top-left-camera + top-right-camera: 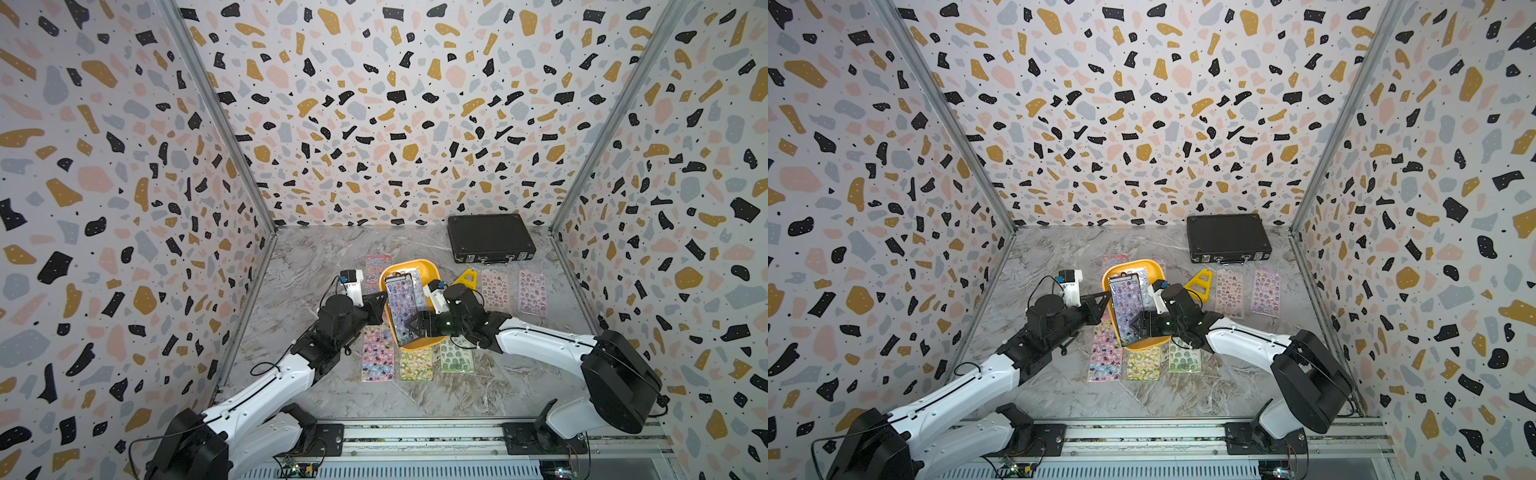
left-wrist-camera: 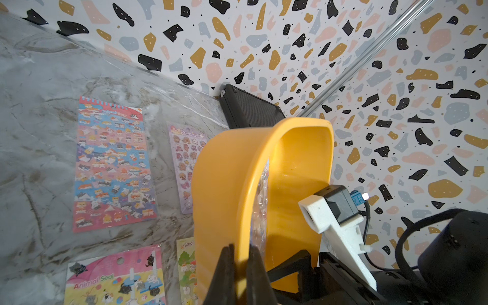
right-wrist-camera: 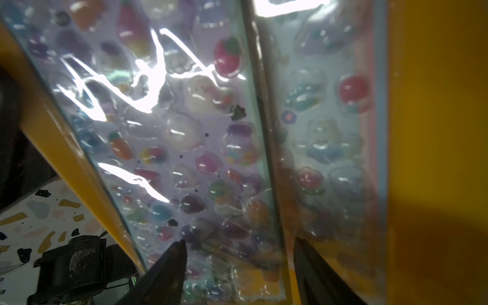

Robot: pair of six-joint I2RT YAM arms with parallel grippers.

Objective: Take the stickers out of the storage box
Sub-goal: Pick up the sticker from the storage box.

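- Yellow-orange plastic, both top views: the storage box [image 1: 409,264] sits mid-tabletop [image 1: 316,257] and looks tilted. The left tool [image 1: 381,305] meets its long rim on the left arm's side.
- Top views, contents: a purple sheet [image 1: 1127,309] leans up out of the box, and the right tool [image 1: 1138,326] reaches in at its near end. Seven more stickers [image 1: 377,357] lie flat on the tabletop around the box, already out.
- Left wrist view: the left tool [image 2: 241,249] is pinched tight across the box's thin rim [image 2: 290,163], one jaw outside the wall and one inside. We judge the shell light and rigid, so a rim pinch should steady it.
- Right wrist view: the right tool [image 3: 237,243] stands wide with nothing clamped. The near end of the purple sheet [image 3: 184,132] lies in the gap between its jaws. A second sheet [image 3: 330,118] lies behind the purple one, against the box wall [image 3: 435,132].
- Handling, our judgement: each sheet is nearly weightless, thin and floppy. The clear sleeves glare strongly, so we expect them to be slick and to cling to each other.
- Grasp point, our judgement: take the free short end, one jaw on each face. Catch the purple sheet alone, or the sheet behind it may come along too.
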